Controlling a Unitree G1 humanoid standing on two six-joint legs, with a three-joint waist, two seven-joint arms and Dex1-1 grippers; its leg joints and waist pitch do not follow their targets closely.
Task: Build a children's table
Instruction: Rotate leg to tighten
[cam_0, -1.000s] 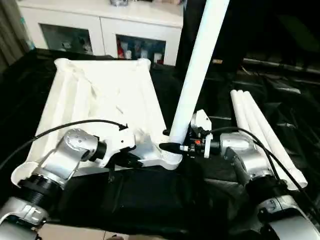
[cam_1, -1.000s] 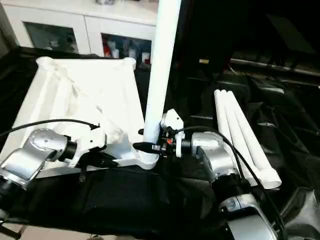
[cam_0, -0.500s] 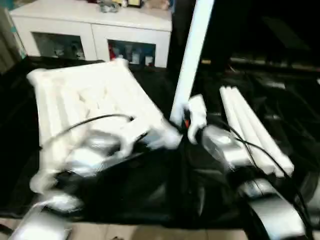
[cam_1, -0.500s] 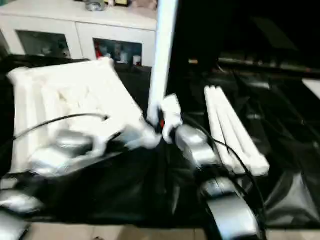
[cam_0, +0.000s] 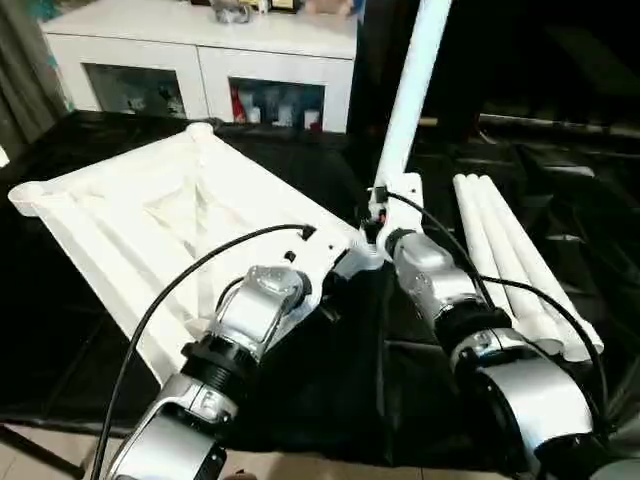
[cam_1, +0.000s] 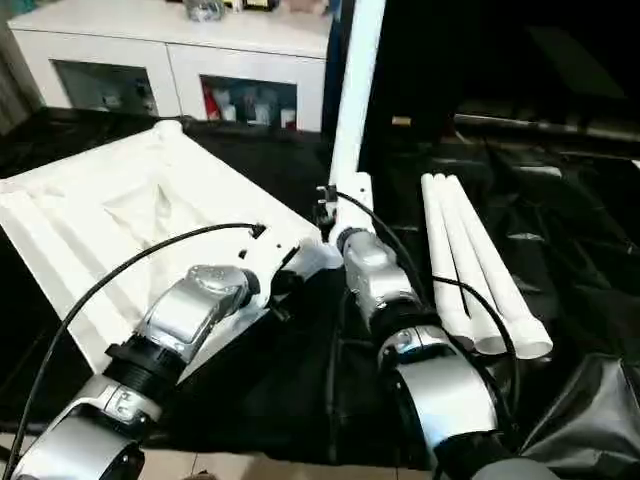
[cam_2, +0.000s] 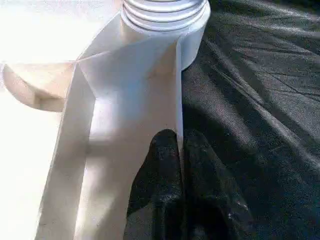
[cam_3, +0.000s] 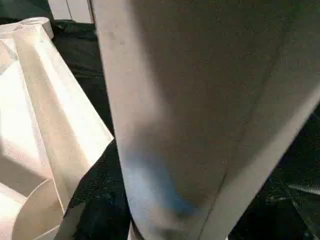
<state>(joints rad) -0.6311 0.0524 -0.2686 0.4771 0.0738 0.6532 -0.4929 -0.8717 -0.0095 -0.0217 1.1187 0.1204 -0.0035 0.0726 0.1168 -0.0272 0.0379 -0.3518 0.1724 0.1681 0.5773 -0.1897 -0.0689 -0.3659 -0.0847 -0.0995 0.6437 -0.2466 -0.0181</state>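
Observation:
The children's table top (cam_0: 150, 215) lies underside up and askew on the black cover. One white leg (cam_0: 410, 90) stands upright in its right-hand corner socket (cam_2: 165, 15). My left gripper (cam_0: 340, 262) is shut on the thin rim of the top beside that socket, and its black fingers (cam_2: 167, 180) pinch the white wall. My right gripper (cam_0: 374, 222) is shut on the upright leg (cam_3: 200, 100) just above the socket. Three more legs (cam_0: 505, 255) lie side by side to the right.
A white glass-door cabinet (cam_0: 200, 60) stands behind the black-covered work table (cam_0: 300, 390). A black cable (cam_0: 170, 290) arcs over my left forearm. A grey curtain (cam_0: 20, 90) hangs at the far left.
The table top has swung round on the cover and now lies diagonally, its legged corner farther from me. Both grips have held. The camera has also shifted.

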